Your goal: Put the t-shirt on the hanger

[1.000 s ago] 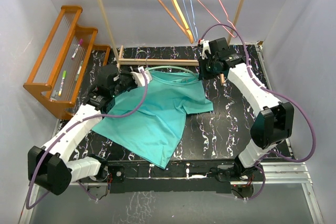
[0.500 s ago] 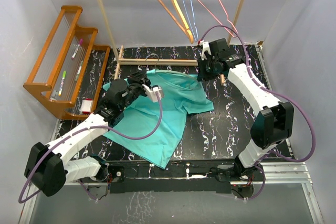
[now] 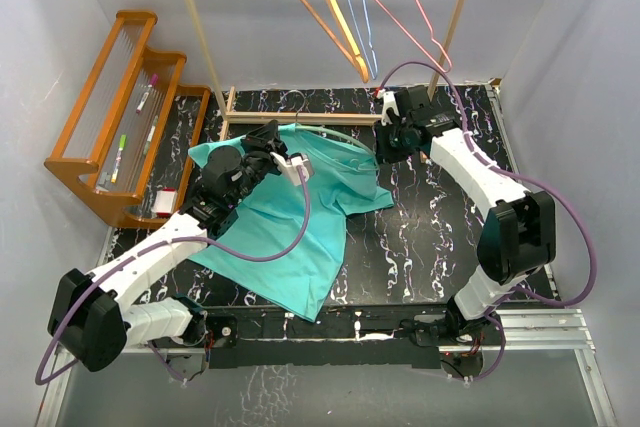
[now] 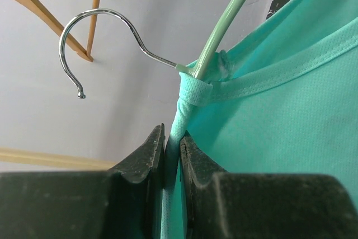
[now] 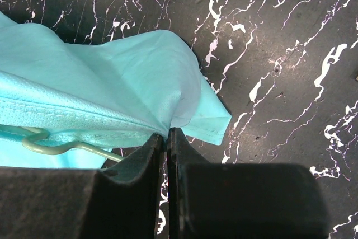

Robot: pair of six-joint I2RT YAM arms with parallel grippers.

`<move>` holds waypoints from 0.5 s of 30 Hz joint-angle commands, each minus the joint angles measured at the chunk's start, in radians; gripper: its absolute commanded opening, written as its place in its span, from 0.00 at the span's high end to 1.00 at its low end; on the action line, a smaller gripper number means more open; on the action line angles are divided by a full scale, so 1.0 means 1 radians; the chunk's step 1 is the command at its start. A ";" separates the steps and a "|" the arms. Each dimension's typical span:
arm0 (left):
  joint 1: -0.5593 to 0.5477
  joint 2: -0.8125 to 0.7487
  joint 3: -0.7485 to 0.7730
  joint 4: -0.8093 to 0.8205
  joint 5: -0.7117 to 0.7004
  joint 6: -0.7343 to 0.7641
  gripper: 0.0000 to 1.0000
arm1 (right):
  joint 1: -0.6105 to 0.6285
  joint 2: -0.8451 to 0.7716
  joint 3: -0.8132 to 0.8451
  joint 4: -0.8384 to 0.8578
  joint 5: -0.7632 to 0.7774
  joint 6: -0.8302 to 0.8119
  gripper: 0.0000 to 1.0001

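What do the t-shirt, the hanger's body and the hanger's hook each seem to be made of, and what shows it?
The t-shirt looks like soft knitted cloth, matte teal with a fine mesh texture; it folds limply and has a stitched collar band. The hanger body is probably plastic: a smooth, pale mint rod with a dull sheen. The hook looks like polished metal wire, with bright mirror-like glints.

No readable text, label, brand, number or sign anywhere.

I work over a black table [image 3: 430,237] veined with white, pale grey walls [image 3: 570,37] on three sides, the light soft and even. At my left stands an orange wooden rack [image 3: 95,122] holding markers [image 3: 147,93]. Two wooden poles [image 3: 196,32] rise at the back, spare hangers [image 3: 335,17] between them.
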 commanded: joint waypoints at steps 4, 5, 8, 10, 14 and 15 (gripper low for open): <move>0.006 -0.037 0.039 0.231 -0.064 0.021 1.00 | 0.001 0.010 -0.032 0.014 0.018 -0.010 0.92; 0.009 -0.028 0.043 0.242 -0.074 0.025 1.00 | 0.001 0.008 -0.037 0.014 0.021 -0.011 0.92; 0.024 0.006 0.062 0.284 -0.098 0.036 1.00 | -0.001 -0.001 -0.059 0.012 0.024 -0.016 0.92; 0.033 0.026 0.065 0.309 -0.105 0.051 1.00 | -0.001 -0.011 -0.079 0.011 0.022 -0.017 0.92; 0.052 0.052 0.058 0.342 -0.104 0.076 1.00 | -0.003 -0.036 -0.105 0.010 0.021 -0.015 0.92; 0.055 0.058 0.052 0.358 -0.103 0.084 1.00 | -0.004 -0.043 -0.108 0.010 0.021 -0.015 0.92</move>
